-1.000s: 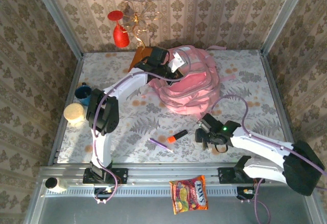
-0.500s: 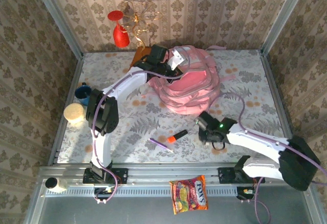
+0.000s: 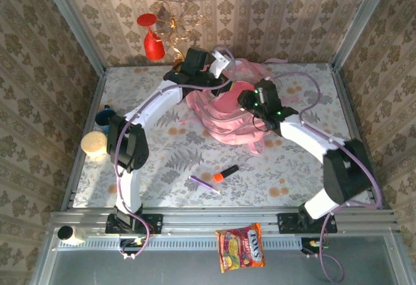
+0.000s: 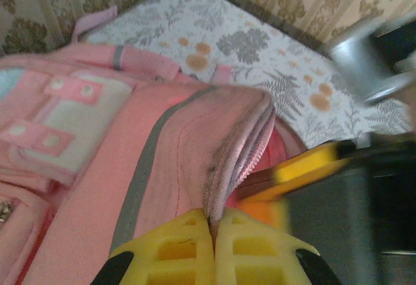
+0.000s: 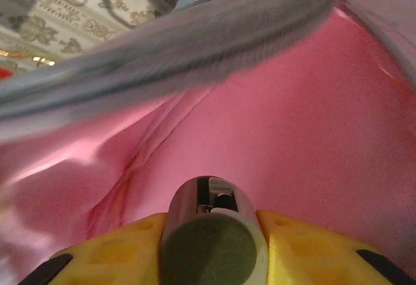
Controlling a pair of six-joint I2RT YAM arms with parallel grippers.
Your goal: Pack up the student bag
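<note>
We saw the right gripper [image 5: 211,226] clamped on a small metal cylinder [image 5: 207,251] with a dull grey-green end. Its yellow fingers [image 5: 312,254] pressed in on either side, and no label or writing showed on the cylinder. Straight ahead of that gripper and on both sides of it spread the pink lining of the student bag [image 5: 299,135], with the bag's grey-edged rim blurred just above. The left gripper [image 4: 213,228] was closed tight on the zipped rim of the bag's mouth, pinching the fabric between its two yellow pads. To the left of that gripper and a little ahead sat the bag's white patch [image 4: 62,112] with pink tabs, and we could read no lettering on it. Well apart from both grippers, back toward the arm bases, an orange marker [image 3: 225,173] and a purple pen [image 3: 201,183] lay near each other on the flowered table [image 3: 149,161]. Past the table's near edge lay a red-and-yellow snack packet [image 3: 241,247] whose pale brand lettering was too small for us to read.
</note>
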